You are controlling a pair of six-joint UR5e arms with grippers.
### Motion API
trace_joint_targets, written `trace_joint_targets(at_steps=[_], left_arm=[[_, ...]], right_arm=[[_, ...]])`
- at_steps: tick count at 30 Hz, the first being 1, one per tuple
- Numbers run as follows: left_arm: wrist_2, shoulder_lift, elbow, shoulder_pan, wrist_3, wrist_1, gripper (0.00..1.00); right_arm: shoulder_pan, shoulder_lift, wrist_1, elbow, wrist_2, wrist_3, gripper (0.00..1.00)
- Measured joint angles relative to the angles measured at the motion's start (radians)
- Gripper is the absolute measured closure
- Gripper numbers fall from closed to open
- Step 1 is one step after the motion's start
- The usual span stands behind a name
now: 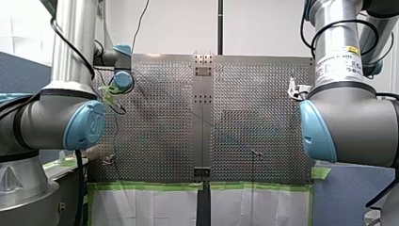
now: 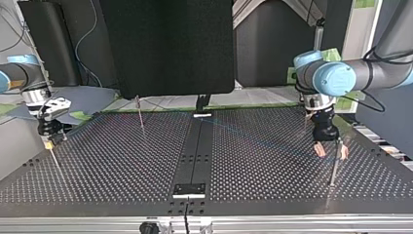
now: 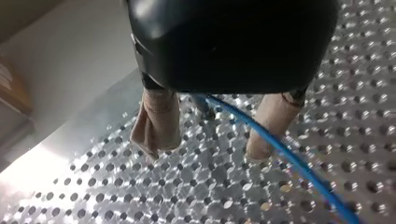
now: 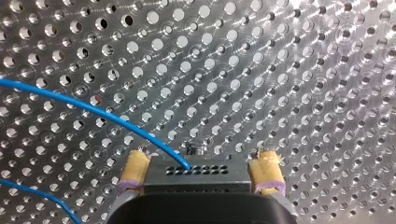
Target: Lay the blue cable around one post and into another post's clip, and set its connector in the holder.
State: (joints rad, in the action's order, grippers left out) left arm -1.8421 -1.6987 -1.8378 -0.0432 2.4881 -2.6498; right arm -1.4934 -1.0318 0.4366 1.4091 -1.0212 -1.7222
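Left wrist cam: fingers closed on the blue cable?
No: the left gripper has its beige-padded fingers apart, the thin blue cable passing between them ungripped.

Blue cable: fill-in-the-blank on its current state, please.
The blue cable ends in a black ____ clamped between my right gripper's yellow pads.
My left gripper's fingers stand ____, the cable running between them.
In the top view, my left gripper is close to a thin upright ____.
Missing: connector; open; post.
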Motion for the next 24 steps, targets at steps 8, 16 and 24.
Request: trace_joint_targets(at_steps=[8,16,24], left_arm=[[0.007,0.021,-0.047,0.003,0.001,-0.020,0.00],[-0.007,0.055,-0.104,0.002,0.004,-0.021,0.00],[-0.037,0.099,-0.124,0.003,-0.011,-0.025,0.00]], right_arm=[[0.000,0.000,0.000,0.000,0.000,0.000,0.02],[0.000,0.000,0.000,0.000,0.000,0.000,0.02],[0.000,0.000,0.000,0.000,0.000,0.000,0.02]])
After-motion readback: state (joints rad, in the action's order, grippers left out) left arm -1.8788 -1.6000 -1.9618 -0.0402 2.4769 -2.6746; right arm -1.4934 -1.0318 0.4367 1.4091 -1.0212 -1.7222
